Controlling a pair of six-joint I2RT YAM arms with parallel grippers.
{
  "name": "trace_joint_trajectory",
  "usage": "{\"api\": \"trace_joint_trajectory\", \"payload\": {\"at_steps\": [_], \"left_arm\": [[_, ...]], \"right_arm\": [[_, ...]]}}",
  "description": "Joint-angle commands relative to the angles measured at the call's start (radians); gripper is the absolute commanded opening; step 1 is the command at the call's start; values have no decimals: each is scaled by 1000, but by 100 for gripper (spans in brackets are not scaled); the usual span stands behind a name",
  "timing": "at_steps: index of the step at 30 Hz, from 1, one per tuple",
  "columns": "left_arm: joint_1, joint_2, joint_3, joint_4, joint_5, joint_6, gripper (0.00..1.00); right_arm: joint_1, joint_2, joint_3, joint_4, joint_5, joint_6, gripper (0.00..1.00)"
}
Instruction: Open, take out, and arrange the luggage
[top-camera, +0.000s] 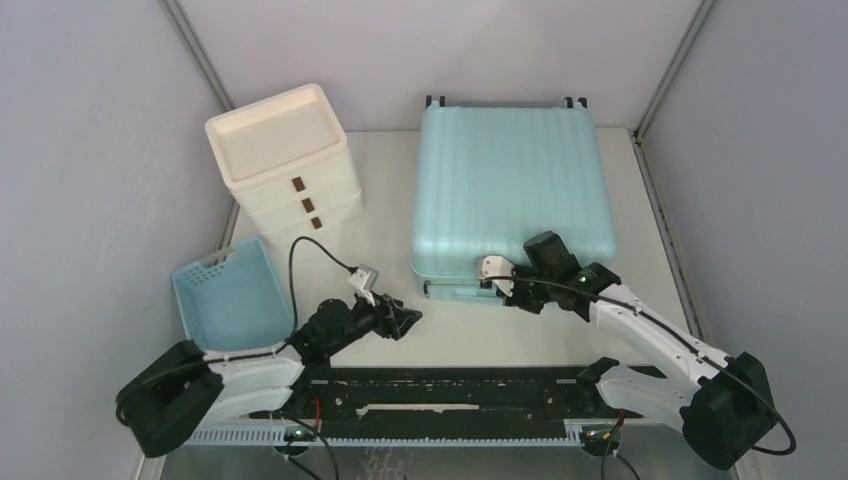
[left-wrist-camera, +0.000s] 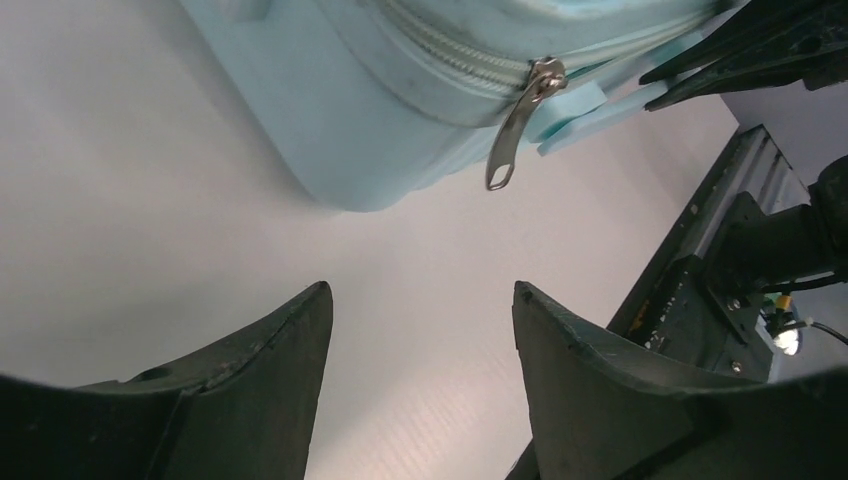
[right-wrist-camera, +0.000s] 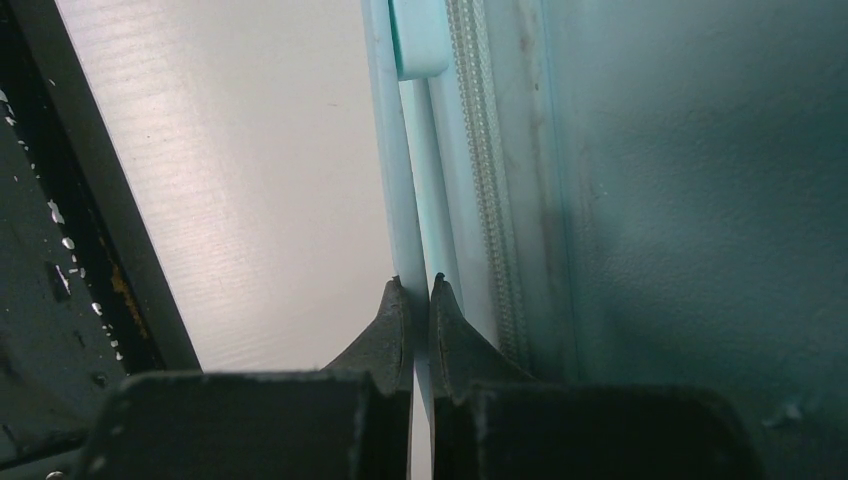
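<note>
Two arms are at work on the near side of the luggage (top-camera: 510, 180), which lies flat on the right half of the table (top-camera: 380, 215), ribbed shell up and closed. Its wheels (top-camera: 435, 101) sit at the far end against the back wall, and the zipped end with the side handle (right-wrist-camera: 405, 190) faces you. So its long axis runs from near to far, with the ribs along it.

Your right gripper (right-wrist-camera: 420, 285) is pinched closed on the thin pale-blue band of that handle, right beside the zipper track. Your left gripper (left-wrist-camera: 420, 290) stands open and holds nothing. It hovers low over bare table, pointing at the suitcase's near left corner, where the metal zipper pull (left-wrist-camera: 515, 125) hangs down from the seam.

For room, you have a bare strip of table between the suitcase's near end and the black base rail (top-camera: 450, 395), and a wider bare lane to its left. That lane ends at the white drawer unit (top-camera: 285, 165) further back and the blue lattice basket (top-camera: 232, 295) nearer you. On the right, the suitcase's side lies close to the table edge.
</note>
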Motion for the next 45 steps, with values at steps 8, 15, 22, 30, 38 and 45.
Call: {"api": "trace_joint_trajectory", "payload": {"at_steps": [8, 15, 22, 30, 38, 45], "left_arm": [[-4, 260, 129, 426, 101, -106, 64], [-3, 314, 153, 437, 84, -109, 61], [-3, 376, 167, 505, 90, -130, 47], [-2, 425, 161, 597, 85, -152, 26], [2, 430, 148, 593, 66, -142, 0], [3, 318, 155, 290, -6, -107, 0]], "right_arm": [[-13, -35, 20, -48, -130, 86, 0], [-13, -34, 20, -49, -128, 83, 0], [-14, -31, 19, -50, -128, 81, 0], [-16, -31, 20, -53, -130, 78, 0], [-26, -36, 20, -61, -138, 72, 0], [-28, -51, 10, -63, -114, 60, 0]]}}
